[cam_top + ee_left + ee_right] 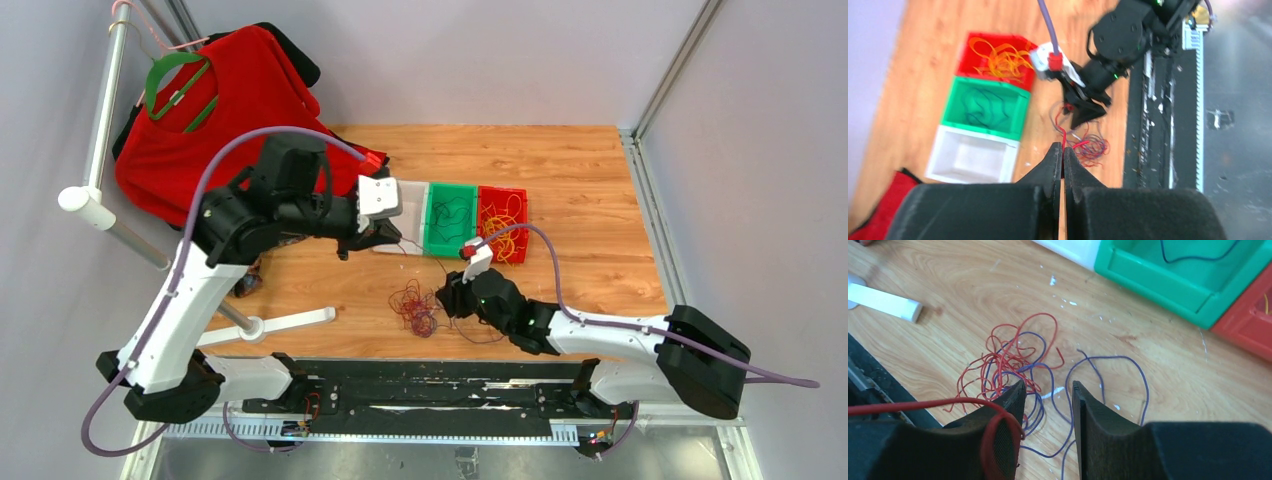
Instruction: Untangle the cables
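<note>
On the wooden table (pixel 600 180) the cables (pixel 415 310) lie in a messy pile, the left gripper (pixel 1063 156) is pinched tight on one red wire (pixel 1063 135), and the right gripper (pixel 1047 386), partly open with a red wire across one finger, likely needs to grab the pile next.

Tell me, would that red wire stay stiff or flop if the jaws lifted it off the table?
Probably floppy: the red wire lies in loose curls rather than straight runs. Likely very light, being so thin. It would probably snag and drag the purple wire along, since both cross in the tangle.
</note>
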{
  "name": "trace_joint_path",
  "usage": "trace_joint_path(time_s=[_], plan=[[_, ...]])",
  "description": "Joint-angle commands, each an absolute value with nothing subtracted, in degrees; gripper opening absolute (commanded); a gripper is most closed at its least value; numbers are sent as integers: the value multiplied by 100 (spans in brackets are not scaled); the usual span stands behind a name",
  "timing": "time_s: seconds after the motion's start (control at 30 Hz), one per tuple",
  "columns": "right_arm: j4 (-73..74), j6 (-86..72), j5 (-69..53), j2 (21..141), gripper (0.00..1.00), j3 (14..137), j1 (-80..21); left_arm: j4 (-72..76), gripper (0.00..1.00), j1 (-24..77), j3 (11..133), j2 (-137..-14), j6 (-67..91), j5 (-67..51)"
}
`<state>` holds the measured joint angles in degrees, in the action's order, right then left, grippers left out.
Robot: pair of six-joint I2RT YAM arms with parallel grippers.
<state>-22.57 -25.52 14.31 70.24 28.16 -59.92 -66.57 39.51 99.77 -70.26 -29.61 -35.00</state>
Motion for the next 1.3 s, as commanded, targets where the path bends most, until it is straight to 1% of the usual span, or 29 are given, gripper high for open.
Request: trace_joint_path(time_s=[0.0, 0.1, 0.23, 0.33, 0.53, 0.6, 0.73, 0.83, 0.9, 0.97, 1.03, 1.1, 1.2, 1.27], plan=[[-2594, -2834, 1660, 7043, 40, 2507, -5903, -6705, 1, 3973, 10910, -6991, -3059, -3284], [-2617, -2888, 1661, 7030, 40, 2393, -5897, -6704, 1, 3974, 11526, -7130, -3153, -2945], [-2617, -2933, 1687, 6974, 41, 2270, -5897, -6650, 0, 3973, 12504, -7460, -3279, -2130], [-2636, -2963, 1696, 6965, 41, 2225, -5899, -6150, 0, 3973, 12893, -7551, -3277, -1428], [-2599, -2985, 1671, 7026, 41, 2177, -5899, -3977, 1, 3973, 12143, -7030, -3327, -440], [-2553, -3008, 1707, 7052, 41, 2142, -5898, -3462, 1, 3973, 12008, -6921, -3400, -221], [-2349, -3004, 1809, 6972, 41, 2136, -5898, -2929, 1, 3973, 12183, -6982, -3505, 50], [-2138, -2903, 1910, 6842, 41, 2247, -5905, -2171, 1, 3973, 12024, -6933, -3452, 541], [-1989, -2841, 1964, 6705, 44, 2354, -5906, -1887, 1, 3973, 11878, -6882, -3401, 698], [-1889, -2724, 1954, 6515, 47, 2491, -5906, -2054, 2, 3973, 11766, -6826, -3377, 623], [-1811, -2613, 1888, 6376, 51, 2639, -5906, -2344, 2, 3973, 11461, -6692, -3194, 593], [-1749, -2477, 1789, 6312, 54, 2821, -5907, -2697, 2, 3973, 10828, -6422, -3140, 577], [-1662, -2331, 1692, 6433, 57, 3077, -5906, -2636, 2, 3973, 9399, -5777, -3235, 900], [-1722, -2261, 1613, 6616, 58, 3199, -5907, -2514, 1, 3973, 8419, -5420, -3353, 1331]])
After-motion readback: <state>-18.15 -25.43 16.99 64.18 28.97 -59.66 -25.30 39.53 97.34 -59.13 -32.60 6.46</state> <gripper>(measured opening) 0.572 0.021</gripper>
